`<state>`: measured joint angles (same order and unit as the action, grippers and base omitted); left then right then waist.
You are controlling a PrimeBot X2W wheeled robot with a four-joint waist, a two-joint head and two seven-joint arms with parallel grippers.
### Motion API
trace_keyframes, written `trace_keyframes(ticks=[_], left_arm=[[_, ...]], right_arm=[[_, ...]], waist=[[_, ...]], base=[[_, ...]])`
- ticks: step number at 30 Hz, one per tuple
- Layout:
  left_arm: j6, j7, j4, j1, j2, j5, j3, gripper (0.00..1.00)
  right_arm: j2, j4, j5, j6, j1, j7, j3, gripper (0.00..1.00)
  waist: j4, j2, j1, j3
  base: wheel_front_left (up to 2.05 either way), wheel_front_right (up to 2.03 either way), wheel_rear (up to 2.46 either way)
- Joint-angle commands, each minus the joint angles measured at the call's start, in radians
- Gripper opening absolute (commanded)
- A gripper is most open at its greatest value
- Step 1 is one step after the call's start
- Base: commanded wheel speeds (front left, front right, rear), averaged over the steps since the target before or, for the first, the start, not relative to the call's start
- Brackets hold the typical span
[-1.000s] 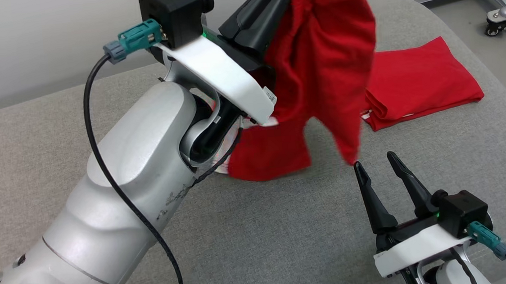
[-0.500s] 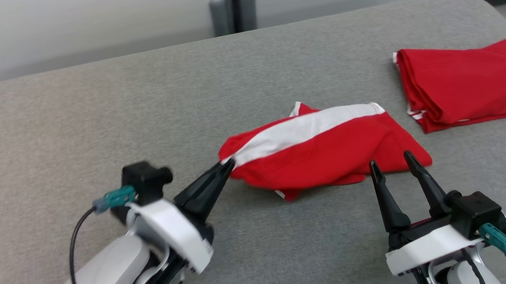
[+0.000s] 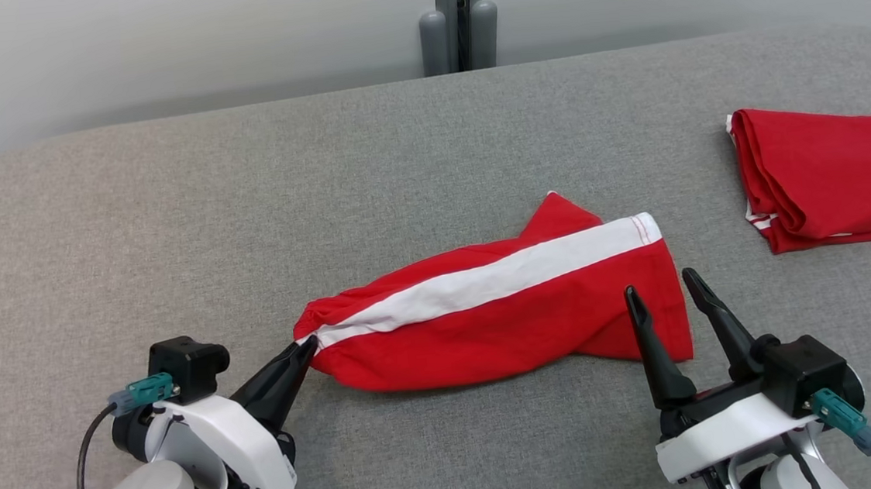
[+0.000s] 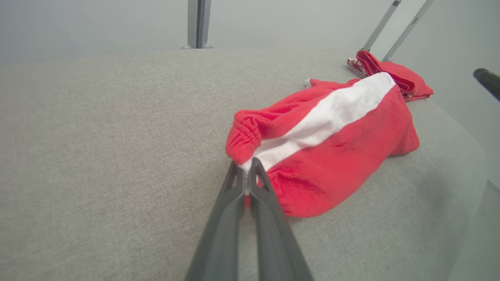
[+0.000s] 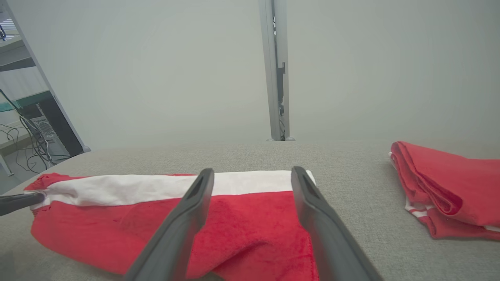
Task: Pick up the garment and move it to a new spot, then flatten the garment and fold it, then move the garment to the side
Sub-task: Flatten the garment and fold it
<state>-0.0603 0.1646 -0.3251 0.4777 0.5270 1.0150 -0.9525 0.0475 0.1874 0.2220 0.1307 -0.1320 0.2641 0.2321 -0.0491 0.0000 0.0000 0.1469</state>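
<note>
The garment (image 3: 504, 321) is a pair of red shorts with a white side stripe, lying stretched across the middle of the grey padded surface (image 3: 246, 213). My left gripper (image 3: 305, 345) is shut on its gathered waistband end; the left wrist view shows the pinched cloth (image 4: 250, 156) between the closed fingers (image 4: 245, 171). My right gripper (image 3: 660, 289) stands open at the garment's near right edge, nothing between its fingers. The right wrist view shows the garment (image 5: 242, 222) beyond the spread fingers (image 5: 252, 173).
A second red garment (image 3: 834, 174), folded, lies at the right side of the surface, also seen as the folded pile (image 5: 445, 191) in the right wrist view. A grey post (image 3: 458, 17) stands behind the far edge against a pale wall.
My left arm came down from high up, where it held the garment in the air, and pulled it leftward. The garment now lies stretched out. The head camera shifted too.
</note>
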Motion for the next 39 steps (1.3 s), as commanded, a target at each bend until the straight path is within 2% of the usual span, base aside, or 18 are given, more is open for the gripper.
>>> trace_keyframes(ticks=[1, 2, 3, 4, 10, 14, 16, 18, 19, 20, 21, 22, 24, 28, 33, 37, 39], left_arm=[[0.01, 0.006, -0.01, -0.007, 0.004, 0.006, 0.008, 0.0], [0.014, 0.004, -0.025, -0.016, 0.0, 0.018, 0.012, 0.15], [0.018, -0.008, -0.036, -0.029, -0.005, 0.029, 0.01, 0.44], [0.032, 0.005, -0.046, -0.035, -0.009, 0.045, 0.024, 1.0], [0.06, 0.05, -0.051, -0.105, -0.015, 0.106, 0.078, 1.0], [0.101, 0.086, -0.031, -0.142, -0.007, 0.11, 0.144, 1.0], [0.128, 0.097, -0.017, -0.169, -0.02, 0.09, 0.198, 1.0], [0.151, 0.099, 0.011, -0.199, -0.047, 0.055, 0.293, 1.0], [0.151, 0.099, 0.011, -0.199, -0.047, 0.055, 0.293, 1.0], [0.163, 0.099, 0.037, -0.252, -0.08, 0.012, 0.387, 1.0], [0.168, 0.099, 0.053, -0.278, -0.101, -0.015, 0.443, 1.0], [0.168, 0.099, 0.053, -0.278, -0.101, -0.015, 0.443, 1.0], [0.172, 0.1, 0.084, -0.33, -0.147, -0.075, 0.546, 1.0], [0.15, 0.1, 0.148, -0.428, -0.238, -0.215, 0.709, 1.0], [0.116, 0.1, 0.227, -0.531, -0.355, -0.392, 0.861, 1.0], [0.074, 0.1, 0.266, -0.599, -0.418, -0.535, 0.922, 1.0], [0.055, 0.1, 0.274, -0.625, -0.417, -0.657, 0.909, 1.0]], right_arm=[[0.007, 0.006, -0.001, 0.0, 0.008, 0.001, 0.0, 1.0], [0.007, 0.008, 0.001, 0.0, 0.009, 0.001, 0.004, 1.0], [0.007, 0.01, 0.004, 0.0, 0.01, 0.001, 0.009, 1.0], [0.007, 0.01, 0.008, 0.0, 0.015, 0.001, 0.013, 1.0], [0.007, 0.01, 0.018, 0.0, 0.027, 0.001, 0.02, 1.0], [0.007, 0.008, 0.017, 0.0, 0.035, 0.001, 0.025, 1.0], [0.007, 0.007, 0.017, 0.0, 0.038, 0.001, 0.027, 1.0], [0.007, 0.008, 0.02, 0.0, 0.042, 0.001, 0.029, 1.0], [0.007, 0.008, 0.02, 0.0, 0.042, 0.001, 0.029, 1.0], [0.007, 0.007, 0.016, 0.0, 0.044, 0.001, 0.035, 1.0], [0.007, 0.004, 0.015, 0.0, 0.043, 0.001, 0.038, 1.0], [0.007, 0.004, 0.015, 0.0, 0.043, 0.001, 0.038, 1.0], [0.006, 0.0, 0.022, 0.0, 0.044, 0.001, 0.046, 1.0], [0.007, 0.006, 0.021, 0.0, 0.048, 0.001, 0.052, 1.0], [0.007, 0.02, 0.022, 0.0, 0.06, 0.001, 0.038, 1.0], [0.007, 0.031, 0.018, 0.0, 0.075, 0.001, 0.026, 1.0], [0.007, 0.039, 0.016, 0.0, 0.086, 0.001, 0.018, 1.0]], waist=[[-0.002, 0.0, 0.0, -0.006], [-0.004, 0.0, 0.0, -0.01], [-0.008, 0.0, 0.0, -0.015], [-0.014, 0.0, 0.0, -0.026], [-0.024, 0.0, 0.0, -0.06], [-0.019, 0.0, 0.0, -0.087], [-0.013, 0.0, 0.0, -0.102], [-0.006, 0.0, 0.0, -0.12], [-0.006, 0.0, 0.0, -0.12], [-0.002, 0.0, 0.0, -0.131], [-0.001, 0.0, 0.0, -0.137], [-0.001, 0.0, 0.0, -0.137], [-0.002, 0.0, 0.0, -0.145], [-0.004, 0.0, 0.0, -0.167], [-0.009, 0.0, 0.0, -0.19], [-0.01, 0.0, 0.0, -0.202], [-0.01, 0.0, 0.0, -0.206]], base=[[0.0, 0.0, 0.0], [0.0, 0.0, 0.0], [0.0, 0.0, 0.0], [0.0, 0.0, 0.0], [0.0, 0.0, 0.0], [0.0, 0.0, 0.0], [0.0, 0.0, 0.0], [0.0, 0.0, 0.0], [0.0, 0.0, 0.0], [0.0, 0.0, 0.0], [0.0, 0.0, 0.0], [0.0, 0.0, 0.0], [0.0, 0.0, 0.0], [0.0, 0.0, 0.0], [0.0, 0.0, 0.0], [0.0, 0.0, 0.0], [0.0, 0.0, 0.0]])
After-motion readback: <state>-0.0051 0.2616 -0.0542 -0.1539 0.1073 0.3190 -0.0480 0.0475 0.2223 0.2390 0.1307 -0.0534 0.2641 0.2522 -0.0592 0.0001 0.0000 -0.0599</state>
